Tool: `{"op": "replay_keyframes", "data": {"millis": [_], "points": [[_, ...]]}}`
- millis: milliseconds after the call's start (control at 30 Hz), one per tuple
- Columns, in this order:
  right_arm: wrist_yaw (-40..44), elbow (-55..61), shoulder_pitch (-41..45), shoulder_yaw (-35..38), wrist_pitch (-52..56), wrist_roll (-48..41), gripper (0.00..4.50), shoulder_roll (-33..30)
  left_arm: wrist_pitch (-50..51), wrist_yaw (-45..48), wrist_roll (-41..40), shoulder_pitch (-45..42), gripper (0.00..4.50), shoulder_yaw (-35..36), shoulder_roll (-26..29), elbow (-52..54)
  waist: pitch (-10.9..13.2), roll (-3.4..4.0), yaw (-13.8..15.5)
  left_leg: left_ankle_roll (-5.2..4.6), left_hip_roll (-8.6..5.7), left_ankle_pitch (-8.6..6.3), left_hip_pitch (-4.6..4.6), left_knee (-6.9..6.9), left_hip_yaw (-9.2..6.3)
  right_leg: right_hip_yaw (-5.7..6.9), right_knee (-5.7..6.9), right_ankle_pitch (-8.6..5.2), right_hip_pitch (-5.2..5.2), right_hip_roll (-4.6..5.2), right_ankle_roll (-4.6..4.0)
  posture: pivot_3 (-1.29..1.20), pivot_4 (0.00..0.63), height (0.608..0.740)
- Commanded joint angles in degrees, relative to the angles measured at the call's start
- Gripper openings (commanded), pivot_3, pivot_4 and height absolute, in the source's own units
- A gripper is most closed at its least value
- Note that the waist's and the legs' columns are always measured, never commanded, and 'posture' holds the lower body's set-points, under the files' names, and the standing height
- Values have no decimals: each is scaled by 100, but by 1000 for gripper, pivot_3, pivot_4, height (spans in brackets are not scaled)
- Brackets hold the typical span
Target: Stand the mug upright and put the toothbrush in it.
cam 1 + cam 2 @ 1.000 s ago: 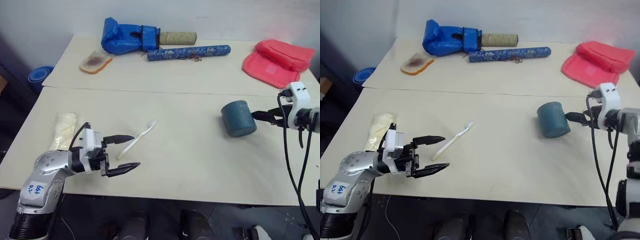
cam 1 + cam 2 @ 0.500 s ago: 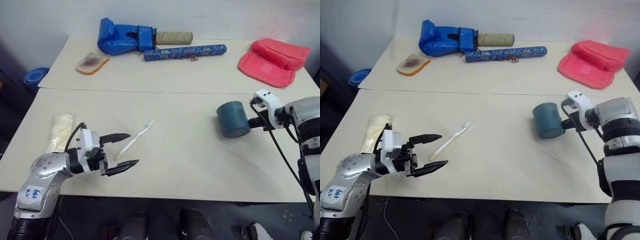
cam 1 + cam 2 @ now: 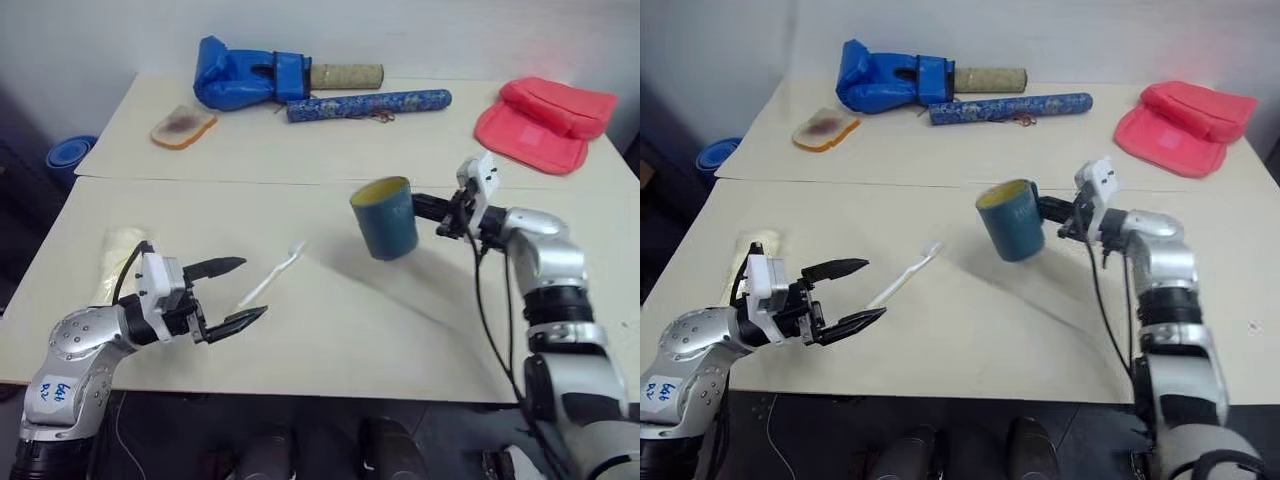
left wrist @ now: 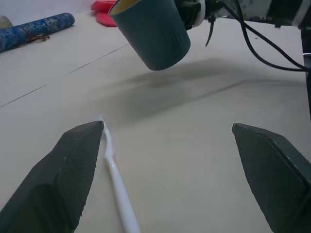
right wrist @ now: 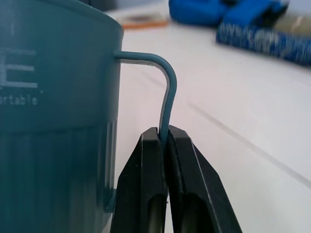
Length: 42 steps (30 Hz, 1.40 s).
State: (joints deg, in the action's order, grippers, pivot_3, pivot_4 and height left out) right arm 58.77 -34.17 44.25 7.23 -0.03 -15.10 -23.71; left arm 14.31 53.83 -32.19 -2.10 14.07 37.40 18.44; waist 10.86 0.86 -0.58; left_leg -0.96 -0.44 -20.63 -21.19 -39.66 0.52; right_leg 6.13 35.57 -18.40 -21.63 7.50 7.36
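Nearest the robot, the left gripper (image 3: 228,294) hangs low over the front of the table (image 3: 400,330), its two black fingers spread wide with nothing between them. Just beyond its fingertips the toothbrush (image 3: 272,279) lies flat on the table, bristle head pointing away; in the left wrist view its handle runs close beside one finger (image 4: 73,170), but contact cannot be told. A cream bundle (image 3: 122,255) lies at the table's left edge beside that arm.

Farther in and to the right, the mug (image 3: 384,217) is off the table, roughly upright with its yellow inside showing and tilted a little, casting a shadow below. The right gripper (image 5: 164,145) holds it, jaws pinched tight on the thin wire handle (image 5: 167,94).

At the far side lie a slice of toast (image 3: 182,127), a blue glove (image 3: 245,73), a patterned tube (image 3: 368,103) and a red cloth (image 3: 545,122).
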Motion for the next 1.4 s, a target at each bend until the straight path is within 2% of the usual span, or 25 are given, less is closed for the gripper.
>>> {"op": "replay_keyframes", "data": {"millis": [33,100,167,300,467,633,667,767,833,900,967,1033,1133,1300,1400], "points": [[-659,-394,-126,47,-1335,271,19,357,-88,-48,-91,-122,4500,158,-8,-36,0,0,0,0,0,0,0,-1,0,0,1,0,0,0,0,0,150,740],[-835,-815,-229,-100,-1812,512,19,511,-45,-94,-116,-172,4500,192,-4,-55,0,1,-1,0,0,0,0,-1,-1,0,2,0,0,-1,0,0,150,740],[-592,-1023,-309,-112,-1899,397,19,598,200,-96,-265,-149,4500,248,79,-11,0,1,-24,0,0,0,1,-1,-3,-1,2,0,1,-2,-1,0,150,740],[5,-1031,-476,-79,-2121,222,1083,392,222,-187,-241,9,4500,546,170,-46,0,1,-117,0,8,0,5,1,-8,-1,3,0,3,-9,-1,0,150,740],[311,-875,-723,71,-2255,153,2752,-256,224,-204,-217,485,4500,1130,306,-157,1,2,-110,0,8,1,6,3,-4,-3,2,-1,3,-7,-3,0,150,740],[1528,124,-1661,479,-2084,-802,4308,-903,574,180,-399,1492,4500,2277,738,-414,1,0,-91,0,10,0,4,10,-6,-2,-5,-2,4,-4,-4,0,150,740],[1745,416,-1912,544,-2065,-1005,4478,-985,580,264,-388,1685,4500,2497,816,-480,1,-1,-85,1,12,0,5,12,-9,-3,-9,-2,5,-4,-4,0,150,740],[2402,1571,-2866,707,-1594,-1723,4478,-1287,422,509,-172,2289,4500,3159,1001,-817,2,-1,-80,-2,11,-1,9,15,-4,-2,-17,-2,13,0,-4,0,150,740],[2475,2130,-3335,839,-1454,-1977,4478,-1386,242,596,-44,2510,4500,3490,1067,-1134,2,0,-73,-3,11,-2,17,15,2,-2,-15,-2,17,3,-4,0,150,740],[2578,2492,-3639,873,-1252,-2157,4478,-1469,125,674,10,2569,4500,3635,1120,-1386,2,0,-67,-3,11,-2,22,14,7,-4,-15,-2,20,4,-4,0,150,740],[2720,2864,-3940,841,-1384,-2248,4478,-1400,106,621,80,2455,4500,3488,1184,-1408,2,-1,-61,-2,12,-3,28,15,7,-5,-14,-2,21,5,-4,0,150,740],[2815,3117,-4134,772,-1397,-2320,4478,-1355,330,500,-4,2206,4500,3179,1231,-1183,2,-1,-29,0,13,-5,32,16,7,-12,-15,-2,24,7,-5,0,150,740],[2725,3309,-4152,735,-1456,-2371,4478,-1203,1495,0,-422,1621,4500,2399,1431,-309,0,-9,68,-1,11,-6,34,16,6,-27,-14,-2,27,15,-5,0,150,740],[2740,3431,-3959,580,-1613,-2424,4478,-833,3740,-914,-1045,-90,4500,678,1864,551,-1,-11,80,0,8,-8,29,13,-15,-46,-12,1,27,23,-10,0,150,740],[2752,3435,-3938,570,-1538,-2587,4478,-631,4815,-1447,-1235,-1282,4500,-237,1588,594,-1,-5,53,3,7,-7,31,15,-13,-37,2,1,22,2,-10,0,150,740]]}}
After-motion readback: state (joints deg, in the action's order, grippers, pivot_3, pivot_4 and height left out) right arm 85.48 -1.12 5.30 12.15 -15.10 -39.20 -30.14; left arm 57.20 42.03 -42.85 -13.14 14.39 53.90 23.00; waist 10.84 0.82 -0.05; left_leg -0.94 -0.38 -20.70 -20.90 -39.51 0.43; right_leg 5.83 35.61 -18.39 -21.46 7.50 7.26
